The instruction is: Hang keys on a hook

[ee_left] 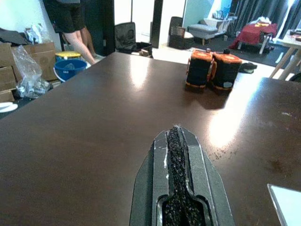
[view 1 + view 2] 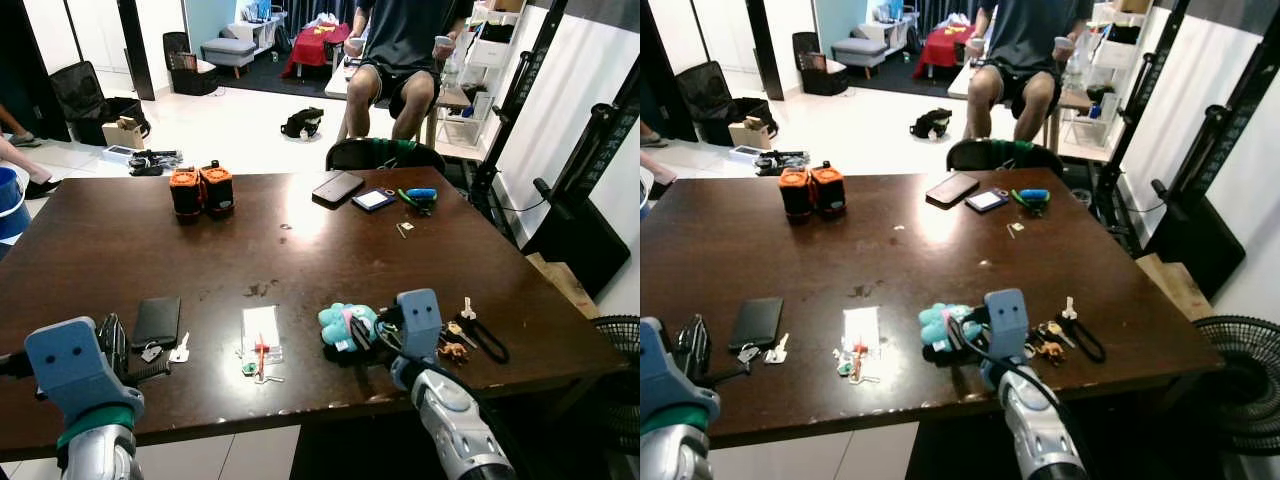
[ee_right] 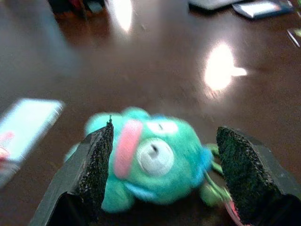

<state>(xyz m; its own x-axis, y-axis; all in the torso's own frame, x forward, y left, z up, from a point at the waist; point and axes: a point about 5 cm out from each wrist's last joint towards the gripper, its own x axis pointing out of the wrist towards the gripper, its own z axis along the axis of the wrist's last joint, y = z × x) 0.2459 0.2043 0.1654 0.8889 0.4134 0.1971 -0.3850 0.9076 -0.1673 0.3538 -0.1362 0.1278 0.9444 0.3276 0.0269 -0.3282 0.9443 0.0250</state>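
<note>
A teal plush keychain (image 2: 345, 323) lies near the front edge of the dark wooden table (image 2: 120, 250). My right gripper (image 3: 164, 136) is open, and its black pads (image 3: 96, 165) stand on either side of the plush (image 3: 155, 160) without closing on it. Just right of that wrist lies a bunch of keys with a black strap (image 2: 472, 335). A second small set of keys (image 2: 166, 352) lies by a black phone (image 2: 157, 321) at the front left. My left gripper (image 1: 176, 136) is shut and empty, low over the table's front left part (image 2: 112, 342).
A white card with small red and green items (image 2: 261, 338) lies between the two key sets. Two orange-and-black cans (image 2: 200, 190), two phones (image 2: 337, 187) and a green-blue tool (image 2: 420, 196) sit farther back. A person (image 2: 400, 50) sits beyond the table behind a chair (image 2: 385, 155).
</note>
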